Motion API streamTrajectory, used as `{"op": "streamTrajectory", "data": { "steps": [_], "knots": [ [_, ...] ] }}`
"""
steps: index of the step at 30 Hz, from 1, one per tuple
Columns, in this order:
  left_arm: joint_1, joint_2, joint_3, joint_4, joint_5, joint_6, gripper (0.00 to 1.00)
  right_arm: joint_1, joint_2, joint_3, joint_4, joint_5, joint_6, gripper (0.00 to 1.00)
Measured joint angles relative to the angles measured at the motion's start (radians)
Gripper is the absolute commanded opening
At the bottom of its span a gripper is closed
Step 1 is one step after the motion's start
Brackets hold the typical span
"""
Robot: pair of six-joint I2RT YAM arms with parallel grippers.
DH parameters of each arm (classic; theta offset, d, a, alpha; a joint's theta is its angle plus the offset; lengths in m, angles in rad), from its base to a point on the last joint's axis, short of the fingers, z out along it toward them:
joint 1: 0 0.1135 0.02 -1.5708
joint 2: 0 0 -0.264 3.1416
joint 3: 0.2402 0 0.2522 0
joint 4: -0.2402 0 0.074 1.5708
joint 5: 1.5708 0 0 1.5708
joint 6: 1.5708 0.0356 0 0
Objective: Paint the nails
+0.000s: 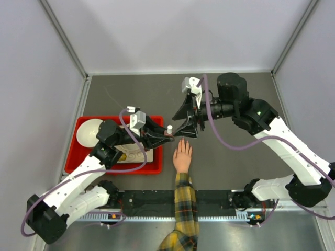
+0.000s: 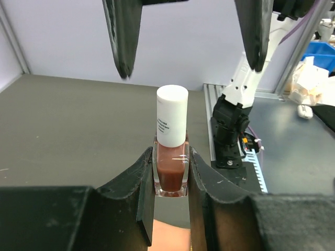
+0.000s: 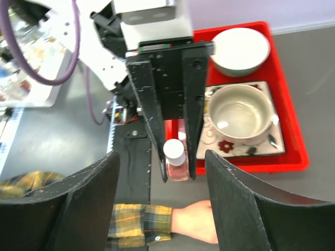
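Observation:
A light-skinned hand (image 1: 182, 156) with a yellow-and-dark plaid sleeve (image 1: 183, 209) lies flat on the dark table, fingers pointing away from the arms; its nails are too small to make out. My left gripper (image 1: 168, 134) is shut on a small bottle of reddish-brown nail polish with a white cap (image 2: 171, 151), held upright just above the fingers; the bottle also shows in the right wrist view (image 3: 175, 159). My right gripper (image 1: 188, 117) is open, its fingers (image 3: 84, 204) spread wide on either side of the bottle's cap, just above it. The hand also shows in the right wrist view (image 3: 196, 222).
A red tray (image 1: 157, 168) at the left holds a white bowl (image 1: 88, 132) and a beige two-handled pot (image 3: 239, 113) on a patterned plate. A black rail (image 1: 220, 201) runs along the near edge by the arm bases.

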Motion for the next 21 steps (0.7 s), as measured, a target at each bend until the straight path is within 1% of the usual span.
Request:
{"op": "streamTrajectory", "data": {
  "steps": [2, 4, 12, 16, 18, 20, 21],
  "knots": [
    [0.000, 0.002, 0.000, 0.010, 0.019, -0.010, 0.00, 0.000, 0.013, 0.000, -0.011, -0.049, -0.020, 0.56],
    [0.000, 0.002, 0.000, 0.018, 0.034, -0.020, 0.00, 0.000, 0.024, -0.008, -0.011, -0.084, -0.034, 0.51],
    [0.000, 0.002, 0.000, 0.047, 0.063, -0.037, 0.00, -0.001, 0.039, -0.061, 0.025, -0.139, -0.039, 0.43],
    [0.000, 0.002, 0.000, 0.052, 0.063, -0.043, 0.00, -0.001, 0.040, -0.068, 0.054, -0.150, -0.032, 0.36],
    [0.000, 0.002, 0.000, 0.052, 0.063, -0.045, 0.00, -0.001, 0.040, -0.068, 0.074, -0.152, -0.027, 0.34],
    [0.000, 0.002, 0.000, 0.052, 0.062, -0.046, 0.00, -0.001, 0.040, -0.072, 0.095, -0.153, -0.023, 0.29],
    [0.000, 0.002, 0.000, 0.052, 0.062, -0.047, 0.00, -0.001, 0.040, -0.078, 0.107, -0.152, -0.018, 0.23]
  ]
}}
